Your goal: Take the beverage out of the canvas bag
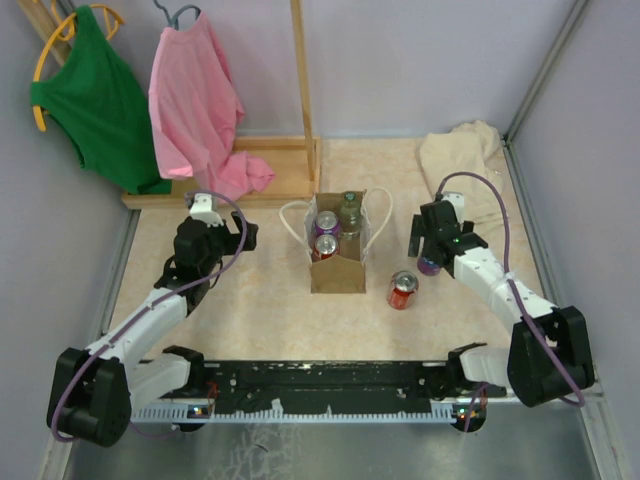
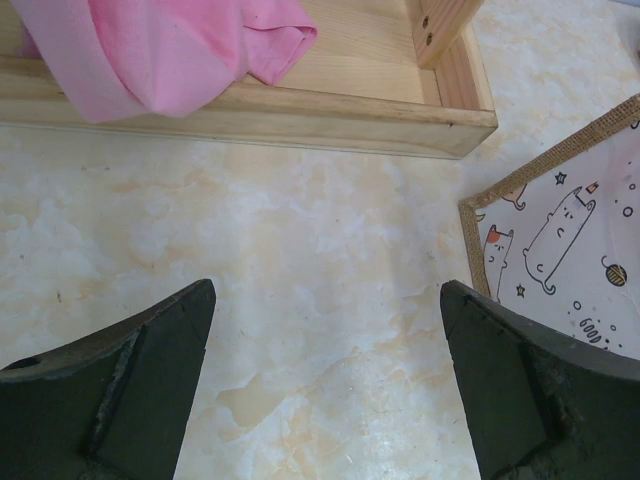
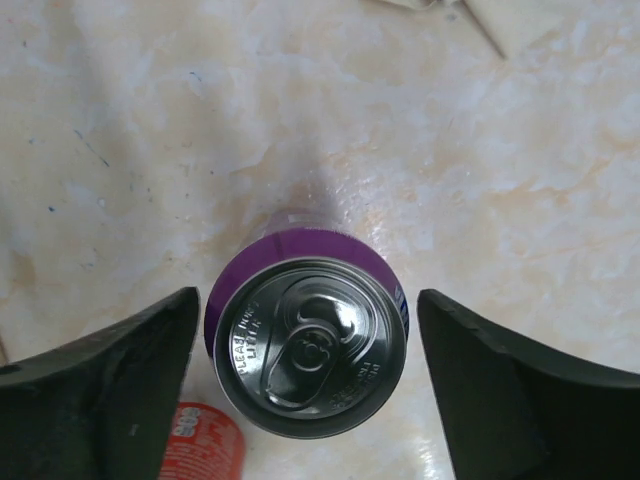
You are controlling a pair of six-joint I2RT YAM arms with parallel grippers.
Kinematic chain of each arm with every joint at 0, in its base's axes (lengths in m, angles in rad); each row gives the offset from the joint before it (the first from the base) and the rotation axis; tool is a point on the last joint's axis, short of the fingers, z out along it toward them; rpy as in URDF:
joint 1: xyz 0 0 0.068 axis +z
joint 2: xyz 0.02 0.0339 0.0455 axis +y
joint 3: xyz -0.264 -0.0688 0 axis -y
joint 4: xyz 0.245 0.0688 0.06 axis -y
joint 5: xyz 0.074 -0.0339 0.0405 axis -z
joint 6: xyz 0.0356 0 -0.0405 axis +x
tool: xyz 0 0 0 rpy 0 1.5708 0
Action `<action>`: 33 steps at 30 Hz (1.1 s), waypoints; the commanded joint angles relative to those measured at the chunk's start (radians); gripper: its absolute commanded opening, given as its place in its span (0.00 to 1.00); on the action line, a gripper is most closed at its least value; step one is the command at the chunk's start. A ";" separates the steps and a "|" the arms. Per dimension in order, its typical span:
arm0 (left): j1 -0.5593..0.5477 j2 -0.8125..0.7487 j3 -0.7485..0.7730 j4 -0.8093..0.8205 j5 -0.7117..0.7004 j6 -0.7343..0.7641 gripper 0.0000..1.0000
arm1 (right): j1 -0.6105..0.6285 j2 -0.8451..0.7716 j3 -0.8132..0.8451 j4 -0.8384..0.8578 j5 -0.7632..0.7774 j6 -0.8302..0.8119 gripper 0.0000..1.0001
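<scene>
Right jaws [image 3: 308, 297] were apart, straddling the purple can [image 3: 308, 345]. Can stood upright between my fingers [image 3: 110, 390], lid and pull tab facing the wrist camera. A thin strip of desk [image 3: 150, 150] showed on each side of it, so not clamped as far as I could see. From above, that can was right of the canvas bag [image 1: 338, 268], well apart from it.

Red can [image 1: 403, 290] sat on the desk too, near the bag's front right corner. It also showed at the bottom of the right wrist view, just beside the purple one.

Bag was upright mid-desk, mouth open, white rope handles [image 1: 291, 224] looped out to either side. Inside: a purple-topped can [image 1: 328, 222], a red-sided can [image 1: 326, 247] and a capped bottle [image 1: 349, 213].

Left jaws [image 2: 328, 290] were wide apart, holding nothing, over bare desk left of the bag. Left wrist view caught one bag corner, a cat-print panel with a woven tan edge, plus the wooden rack base [image 2: 300, 110] and the pink shirt [image 2: 150, 50] draped onto it.

Green shirt [image 1: 100, 100] hung back left. Beige cloth [image 1: 462, 150] lay back right.
</scene>
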 commanded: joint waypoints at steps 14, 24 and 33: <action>-0.005 -0.006 0.028 0.003 0.008 -0.003 1.00 | 0.047 -0.199 0.239 0.033 0.242 -0.028 0.99; -0.007 -0.005 0.019 0.003 0.005 -0.011 1.00 | 0.407 -0.121 0.466 0.137 0.431 -0.255 0.94; -0.007 -0.015 0.015 0.000 -0.003 -0.007 1.00 | 0.531 0.051 0.535 0.138 0.252 -0.249 0.82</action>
